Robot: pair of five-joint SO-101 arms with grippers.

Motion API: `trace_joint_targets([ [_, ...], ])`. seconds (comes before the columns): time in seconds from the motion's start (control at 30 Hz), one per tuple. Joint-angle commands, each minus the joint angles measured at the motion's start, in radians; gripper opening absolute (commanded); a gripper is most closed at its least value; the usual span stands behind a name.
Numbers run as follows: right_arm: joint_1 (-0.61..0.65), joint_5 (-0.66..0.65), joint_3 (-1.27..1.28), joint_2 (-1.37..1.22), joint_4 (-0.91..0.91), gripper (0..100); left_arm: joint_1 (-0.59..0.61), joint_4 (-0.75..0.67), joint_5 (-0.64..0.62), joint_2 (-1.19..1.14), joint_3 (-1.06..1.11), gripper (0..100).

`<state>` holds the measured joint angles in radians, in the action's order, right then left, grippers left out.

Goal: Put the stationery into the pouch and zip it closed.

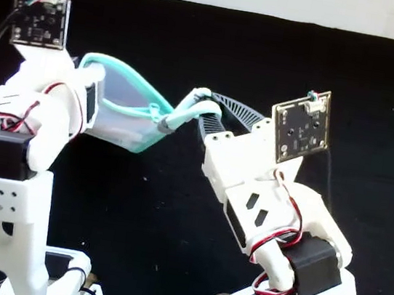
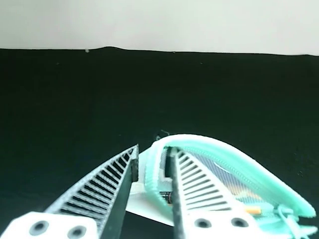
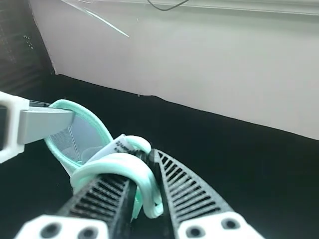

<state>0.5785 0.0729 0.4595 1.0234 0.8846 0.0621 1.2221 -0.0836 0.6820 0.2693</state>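
I see the mint pouch (image 1: pixel 123 121) held above the surface, mouth open; left claw (image 2: pixel 153 162) clamped on its rim, right claw (image 3: pixel 148 157) clamped on its loop (image 3: pixel 117 167).

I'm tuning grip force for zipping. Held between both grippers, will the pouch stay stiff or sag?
Probably floppy: the pouch bows and hangs between the left gripper on its rim and the right gripper on its loop. Likely light, since the thin loop carries one end. The rim may buckle under a zip pull.
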Motion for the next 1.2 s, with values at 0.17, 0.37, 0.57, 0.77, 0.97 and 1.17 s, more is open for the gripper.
trace_joint_targets([
  [0.17, -0.012, -0.009, -0.07, 0.005, -0.012, 0.5, -0.019, 0.026, 0.006, -0.013, -0.186, 14],
  [0.37, -0.012, -0.009, -0.186, -0.038, -0.012, 0.5, -0.019, 0.025, 0.006, -0.01, -0.237, 14],
  [0.57, -0.012, -0.008, -0.271, -0.117, -0.012, 0.5, -0.019, 0.026, 0.005, -0.01, -0.318, 14],
  [0.77, -0.012, -0.006, -0.343, -0.173, -0.012, 0.5, -0.022, 0.026, 0.003, -0.008, -0.321, 14],
  [0.97, -0.012, -0.009, -0.401, -0.208, -0.012, 0.5, -0.022, 0.029, 0.002, -0.008, -0.311, 14],
  [1.17, -0.013, -0.009, -0.433, -0.257, -0.07, 0.5, -0.021, 0.173, 0.003, -0.008, -0.311, 14],
])
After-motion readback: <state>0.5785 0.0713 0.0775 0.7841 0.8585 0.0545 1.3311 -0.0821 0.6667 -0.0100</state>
